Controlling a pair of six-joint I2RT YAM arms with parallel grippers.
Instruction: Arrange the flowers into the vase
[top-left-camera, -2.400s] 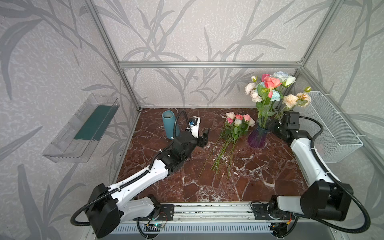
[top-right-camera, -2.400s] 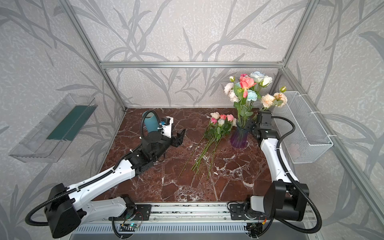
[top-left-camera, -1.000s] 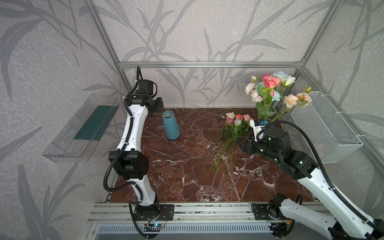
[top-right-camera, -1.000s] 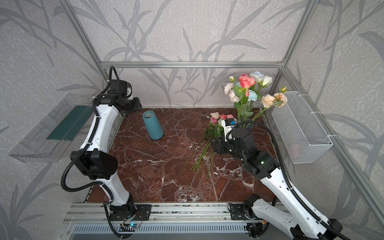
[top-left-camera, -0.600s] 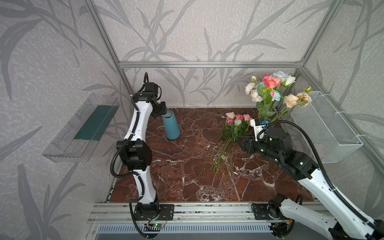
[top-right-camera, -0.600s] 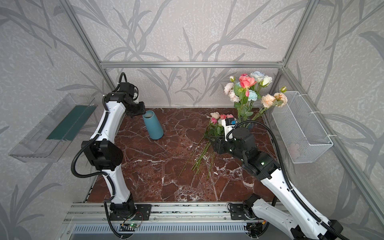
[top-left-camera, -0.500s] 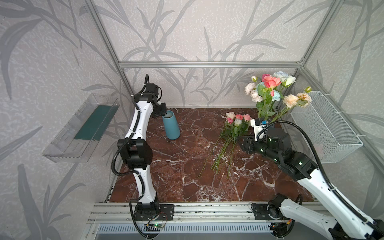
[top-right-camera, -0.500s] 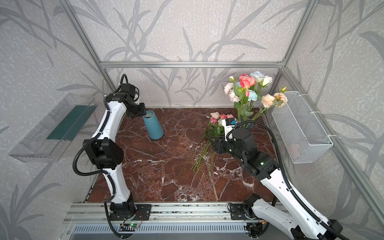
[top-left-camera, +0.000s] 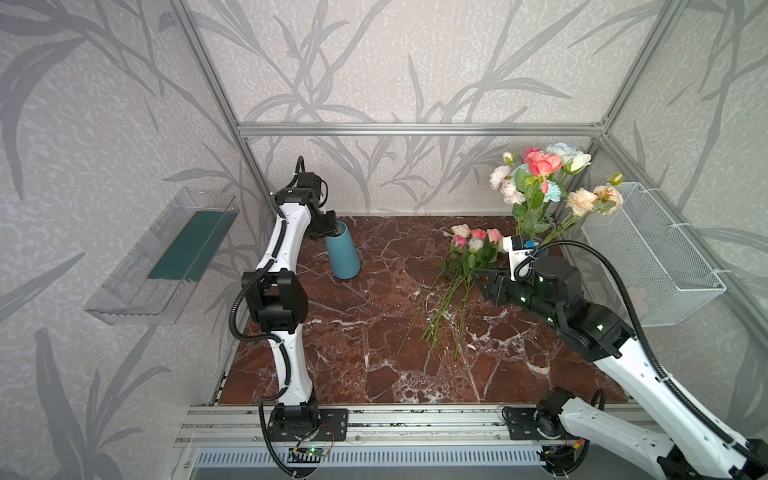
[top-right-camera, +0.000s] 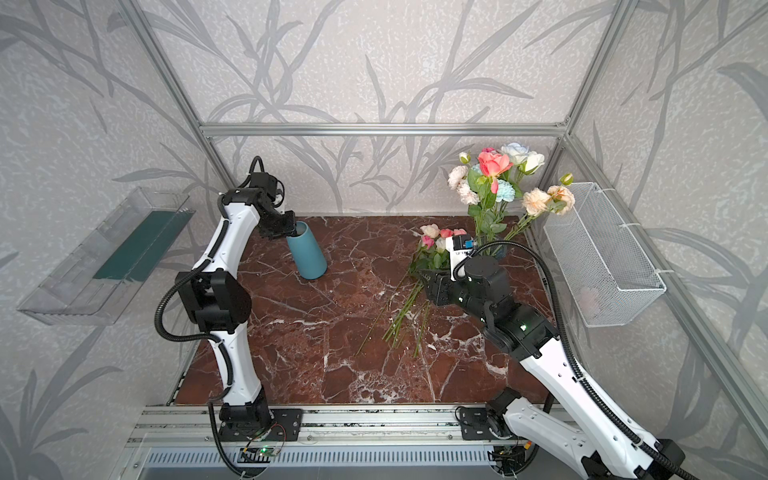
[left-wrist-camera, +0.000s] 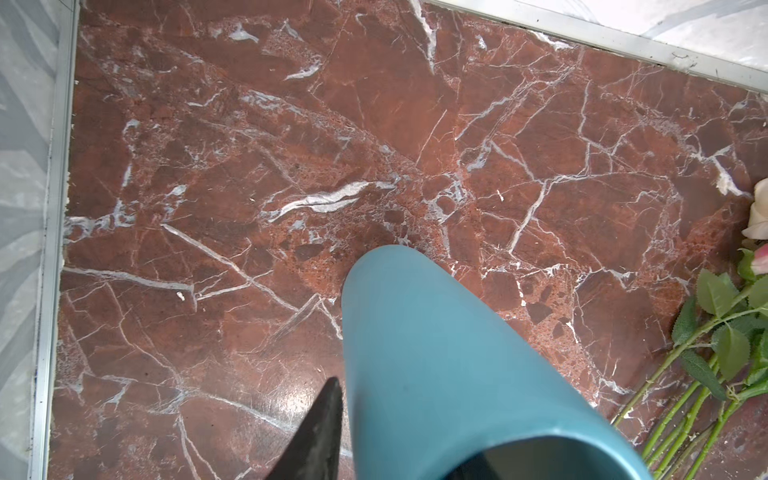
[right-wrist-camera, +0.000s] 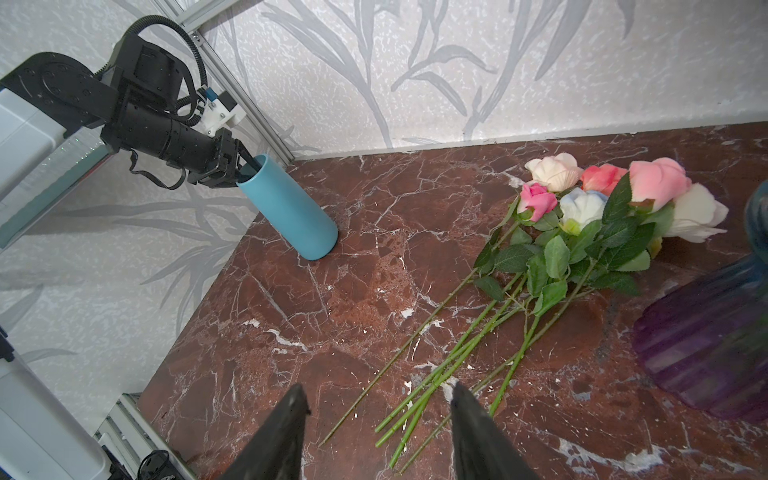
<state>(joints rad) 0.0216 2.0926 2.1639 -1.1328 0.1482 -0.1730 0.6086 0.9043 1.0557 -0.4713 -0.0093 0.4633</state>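
Observation:
Several loose flowers (top-left-camera: 473, 245) (top-right-camera: 436, 241) (right-wrist-camera: 582, 203) lie on the marble table with their stems toward the front. My right gripper (top-left-camera: 478, 276) (top-right-camera: 424, 276) (right-wrist-camera: 379, 388) hovers open well above those stems, holding nothing. A purple glass vase (right-wrist-camera: 715, 345) beside it holds a bouquet (top-left-camera: 540, 183) (top-right-camera: 494, 178). A teal vase (top-left-camera: 343, 253) (top-right-camera: 308, 253) (left-wrist-camera: 436, 374) (right-wrist-camera: 291, 208) stands at the back left. My left gripper (top-left-camera: 332, 226) (top-right-camera: 291, 228) (right-wrist-camera: 245, 164) straddles its rim. One finger (left-wrist-camera: 320, 428) lies close along the outer wall; the other is hidden inside.
A white wire basket (top-left-camera: 656, 249) hangs on the right wall and a clear plastic tray (top-left-camera: 166, 257) on the left wall. Aluminium frame posts stand at the back corners. Bare marble (top-left-camera: 374, 332) lies between the teal vase and the stems.
My left gripper has swung from the right of the teal vase to its rim. The right gripper has moved from beside the purple vase to over the stems.

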